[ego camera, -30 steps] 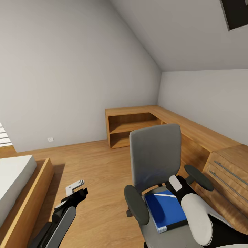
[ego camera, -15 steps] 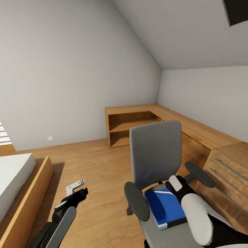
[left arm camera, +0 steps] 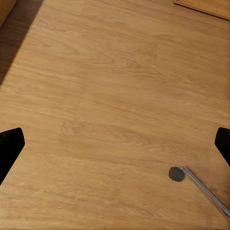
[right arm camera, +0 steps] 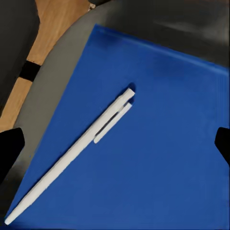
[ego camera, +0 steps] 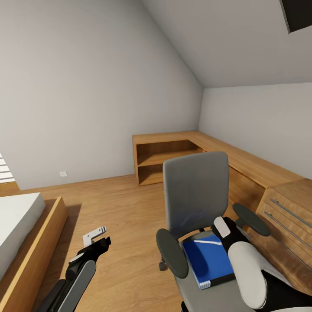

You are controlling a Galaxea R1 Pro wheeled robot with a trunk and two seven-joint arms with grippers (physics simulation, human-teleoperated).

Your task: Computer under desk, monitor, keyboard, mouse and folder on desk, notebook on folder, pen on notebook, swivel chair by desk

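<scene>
The swivel chair (ego camera: pixel 196 193) stands on the plank floor with its grey back facing me. On its seat lies the blue folder (ego camera: pixel 206 260) (right arm camera: pixel 158 143). The pale pen (ego camera: pixel 207 243) (right arm camera: pixel 81 158) rests slantwise on the folder's cover. My right gripper (ego camera: pixel 222 232) (right arm camera: pixel 115 143) hovers just above the folder and pen, open, with a black fingertip at each side of the wrist view. My left gripper (ego camera: pixel 99 238) (left arm camera: pixel 115 143) hangs open over bare floor, left of the chair. The desk, monitor, keyboard, mouse, computer and notebook are out of view.
Light oak shelving (ego camera: pixel 167 158) runs along the back wall and turns down the right side to drawers with bar handles (ego camera: pixel 286 216), close beside the chair. A bed in a wooden frame (ego camera: pixel 26 234) sits at the left. One chair caster (left arm camera: pixel 176 173) shows near the left gripper.
My right gripper has edged slightly to the right over the folder. The head camera tilted a little earlier on. The left arm, chair, folder and pen have stayed put.
</scene>
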